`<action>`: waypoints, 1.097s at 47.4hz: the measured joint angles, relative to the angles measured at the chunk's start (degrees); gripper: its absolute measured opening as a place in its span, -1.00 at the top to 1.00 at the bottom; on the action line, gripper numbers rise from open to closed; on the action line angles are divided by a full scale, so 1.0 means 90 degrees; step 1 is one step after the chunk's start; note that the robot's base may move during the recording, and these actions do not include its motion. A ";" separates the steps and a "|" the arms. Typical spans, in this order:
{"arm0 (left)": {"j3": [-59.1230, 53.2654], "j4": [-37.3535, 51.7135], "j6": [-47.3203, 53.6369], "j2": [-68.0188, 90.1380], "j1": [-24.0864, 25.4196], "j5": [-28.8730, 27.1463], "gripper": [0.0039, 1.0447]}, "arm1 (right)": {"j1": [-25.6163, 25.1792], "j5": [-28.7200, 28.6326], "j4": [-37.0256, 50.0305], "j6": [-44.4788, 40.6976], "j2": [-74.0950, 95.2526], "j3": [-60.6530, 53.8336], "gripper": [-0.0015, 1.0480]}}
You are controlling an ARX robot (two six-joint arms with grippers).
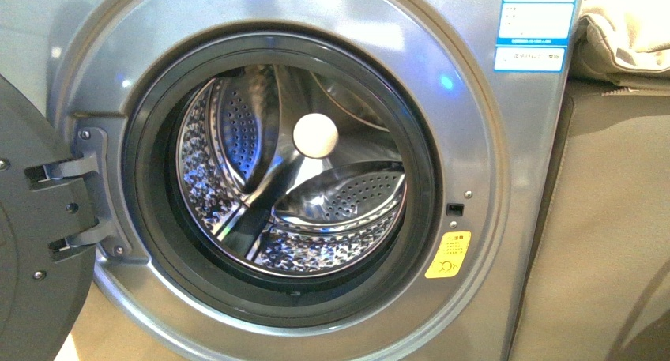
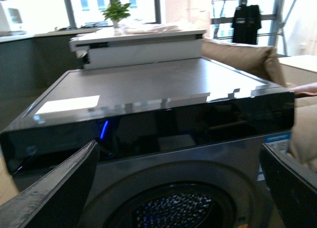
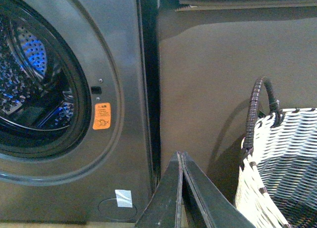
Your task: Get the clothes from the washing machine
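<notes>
The grey-silver washing machine [image 1: 506, 140] fills the front view, its dark round door [image 1: 31, 242] swung open at the left. Its perforated steel drum [image 1: 237, 132] shows bare metal with a white round disc [image 1: 315, 135] at the back; no clothes show in the drum. Neither arm appears in the front view. My left gripper [image 2: 178, 188] is open, held high in front of the machine's dark control panel [image 2: 163, 126], above the porthole [image 2: 173, 210]. My right gripper [image 3: 181, 155] is shut on nothing, low by the machine's right front corner [image 3: 143, 114], beside a woven basket [image 3: 285, 154].
A beige sofa side [image 1: 608, 219] stands tight against the machine's right, with a cushion [image 1: 624, 29] above it. The white-and-black basket stands on the floor in front of the sofa. A flat white box [image 2: 143, 47] lies on the machine's top.
</notes>
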 joint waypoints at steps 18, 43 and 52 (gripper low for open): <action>-0.3157 0.1030 -0.0221 -0.1739 -0.0838 -0.2198 -0.88 | 0.0002 0.0002 -0.0738 0.0000 -0.1020 -0.0255 0.95; -0.5892 0.1389 -0.1073 -0.3293 0.0491 -0.0794 -0.45 | 0.0002 0.0005 -0.0714 0.0000 -0.1319 -0.0585 0.95; -0.7983 0.2144 -0.1032 -0.4469 0.1826 0.0474 0.31 | 0.0000 0.0005 -0.0714 0.0000 -0.1319 -0.0585 0.95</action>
